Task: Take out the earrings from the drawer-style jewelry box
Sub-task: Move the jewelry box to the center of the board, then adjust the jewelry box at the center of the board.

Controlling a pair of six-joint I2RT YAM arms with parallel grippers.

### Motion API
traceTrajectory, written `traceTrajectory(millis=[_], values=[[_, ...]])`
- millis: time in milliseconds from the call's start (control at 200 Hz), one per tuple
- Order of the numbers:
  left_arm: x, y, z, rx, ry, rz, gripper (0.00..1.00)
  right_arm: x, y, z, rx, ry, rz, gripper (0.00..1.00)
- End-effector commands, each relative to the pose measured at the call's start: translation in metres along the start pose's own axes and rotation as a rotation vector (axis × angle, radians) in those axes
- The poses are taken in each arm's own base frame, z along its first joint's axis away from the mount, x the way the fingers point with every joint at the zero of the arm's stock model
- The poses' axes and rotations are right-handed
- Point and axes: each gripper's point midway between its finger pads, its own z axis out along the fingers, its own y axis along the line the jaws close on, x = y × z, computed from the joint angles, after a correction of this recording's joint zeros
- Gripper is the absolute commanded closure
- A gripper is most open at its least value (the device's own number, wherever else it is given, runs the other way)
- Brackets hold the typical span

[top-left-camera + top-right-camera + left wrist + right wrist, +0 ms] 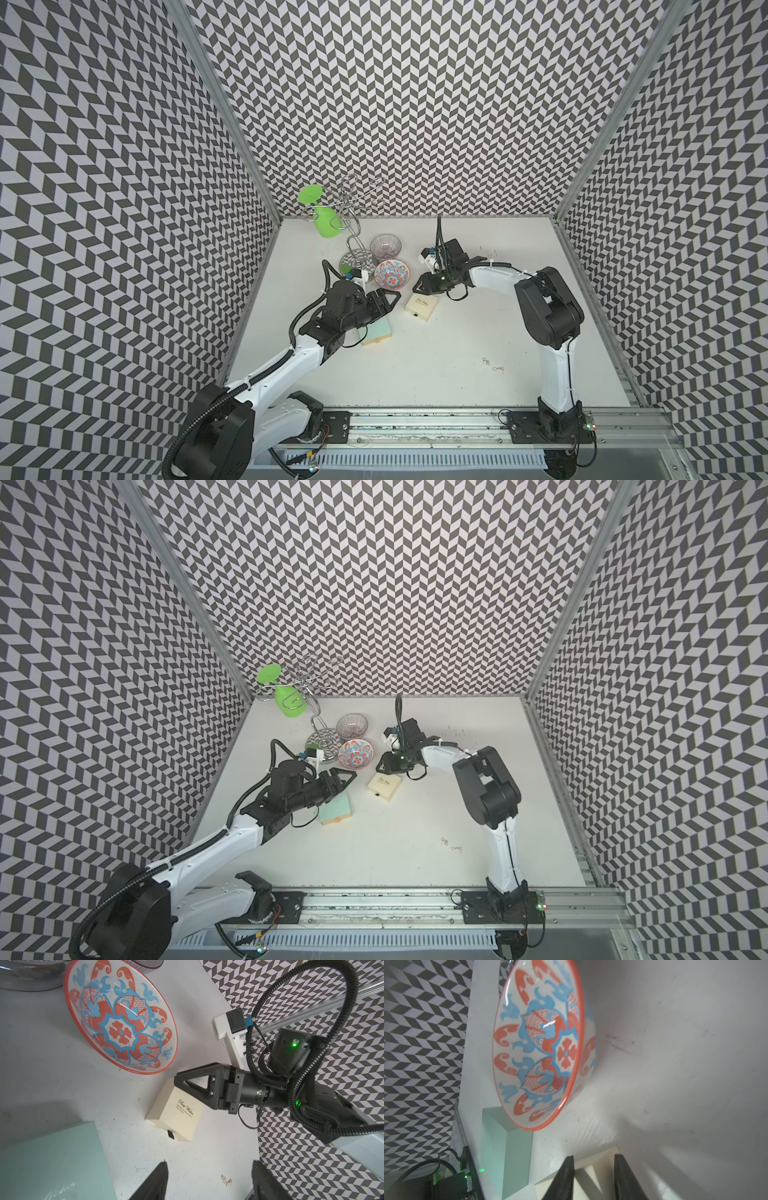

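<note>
Quick status from my seat. The earrings (493, 365) I can see are tiny silvery bits lying loose on the white table (478, 291), about 4 o'clock from the cream jewelry box (420, 309) and well apart from it. They also show in the left wrist view (226, 1180).

The right gripper (417, 286) sits at the box's 12 o'clock corner. Its jaws are part-spread with the corner showing between them, and I can't see them pinching anything. My guess is it's there to steady the box, since the dark pull tab (170, 1134) is on the opposite side and the drawer looks shut.

The left gripper (397, 294) hangs over the far edge of the mint green box (376, 332), at 8 o'clock from the cream one. Its jaws are wide apart and empty, probably free for the pull.

The red-and-blue patterned bowl (392, 274) sits close by at 11 o'clock, so it's tight there.

The lid reads "Best Wishes" in dark script, and the smaller lines under it are unreadable. The mint lid has faint script I can't make out.
</note>
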Motion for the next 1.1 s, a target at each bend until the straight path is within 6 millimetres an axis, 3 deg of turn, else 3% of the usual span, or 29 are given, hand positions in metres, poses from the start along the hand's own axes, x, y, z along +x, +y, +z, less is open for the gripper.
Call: traceTrajectory(millis=[0, 205, 315, 466, 551, 716, 916, 1097], values=[[0.0, -0.003, 0.005, -0.002, 0.024, 0.013, 0.36, 0.034, -0.002, 0.005, 0.042, 0.09, -0.02, 0.69], [0.008, 0.002, 0.012, -0.015, 0.067, 0.02, 0.39, 0.035, 0.021, -0.013, 0.037, 0.051, -0.066, 0.67], [0.009, 0.0, 0.015, -0.013, 0.079, 0.039, 0.4, 0.024, 0.029, -0.03, 0.053, -0.013, -0.063, 0.64], [0.014, 0.002, 0.023, -0.041, 0.116, 0.067, 0.41, -0.004, 0.035, -0.075, 0.16, -0.182, -0.02, 0.59], [0.018, 0.005, 0.031, -0.067, 0.149, 0.083, 0.4, -0.005, 0.031, -0.105, 0.234, -0.273, 0.057, 0.58], [0.021, 0.01, 0.042, -0.09, 0.182, 0.1, 0.38, 0.034, 0.032, -0.134, 0.221, -0.316, 0.192, 0.59], [0.028, 0.004, 0.059, -0.059, 0.232, 0.14, 0.38, 0.095, 0.031, -0.14, 0.204, -0.21, 0.255, 0.59], [0.052, 0.016, 0.074, -0.116, 0.298, 0.18, 0.38, 0.127, 0.032, -0.139, 0.184, -0.134, 0.271, 0.57]])
